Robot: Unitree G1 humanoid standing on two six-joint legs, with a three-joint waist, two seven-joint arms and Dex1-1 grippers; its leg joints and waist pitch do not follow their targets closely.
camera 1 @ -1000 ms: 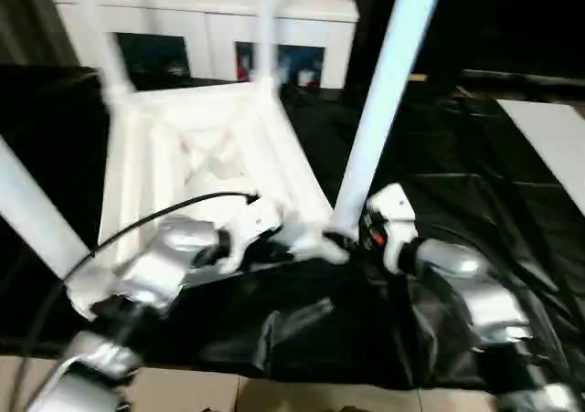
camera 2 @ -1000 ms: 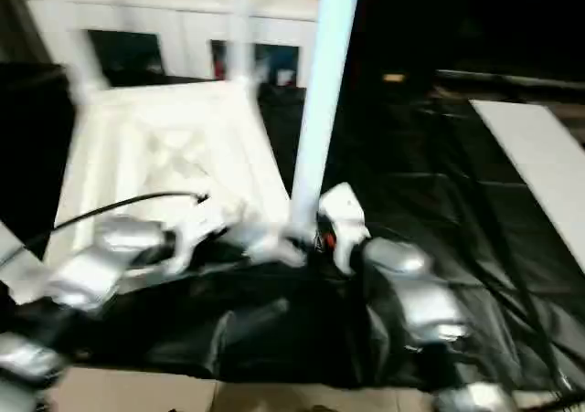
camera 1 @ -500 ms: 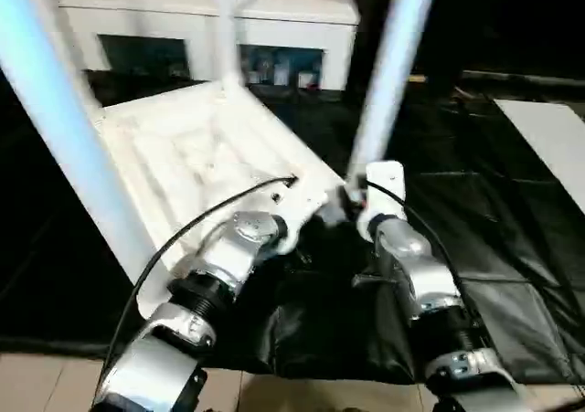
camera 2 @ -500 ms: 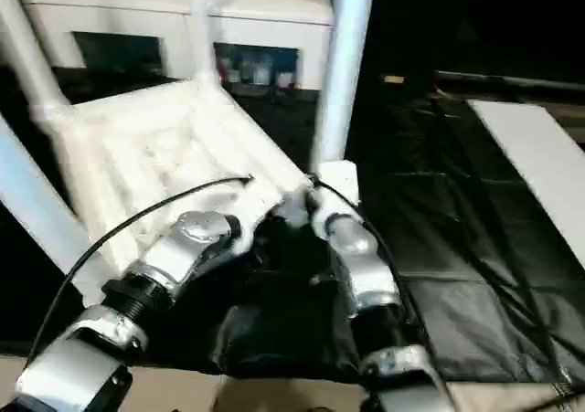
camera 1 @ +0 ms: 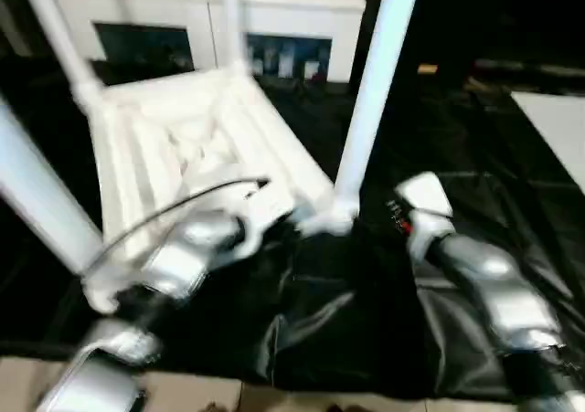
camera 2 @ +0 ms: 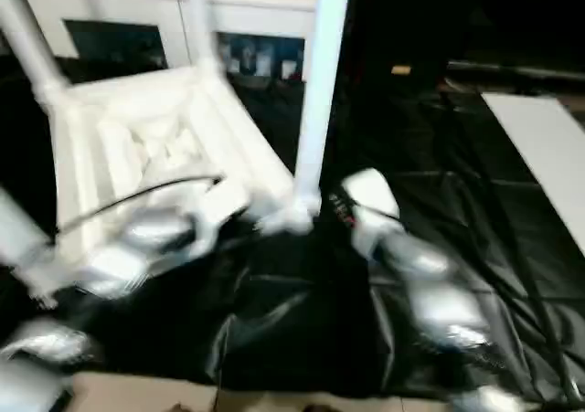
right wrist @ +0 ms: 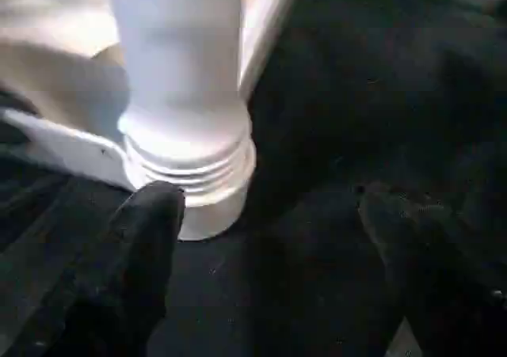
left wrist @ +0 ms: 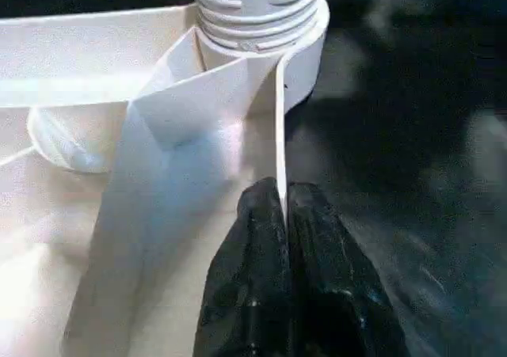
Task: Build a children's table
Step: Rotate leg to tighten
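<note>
The white children's table (camera 1: 196, 142) lies upside down on a black sheet, ribbed underside up, with its tube legs standing in the corner sockets. My left gripper (left wrist: 283, 195) is shut on the thin edge of the table's rim, close to the near right corner socket (left wrist: 261, 24). The leg in that socket (camera 1: 370, 92) rises just right of my left arm. My right gripper (right wrist: 269, 203) stands open a little to the right of this leg's ribbed base (right wrist: 190, 175), one finger (right wrist: 150, 238) beside it and apart from it.
A white cabinet with glass doors (camera 1: 302, 19) stands behind the table. The black sheet (camera 1: 347, 321) covers the floor, with a white board (camera 1: 558, 129) at the far right and light flooring (camera 1: 274, 398) along the near edge. A black cable (camera 1: 174, 206) runs over my left forearm.
My right gripper has come off the near right leg's base and moved to the right, now open. The left gripper stays on the rim. The camera has shifted.
</note>
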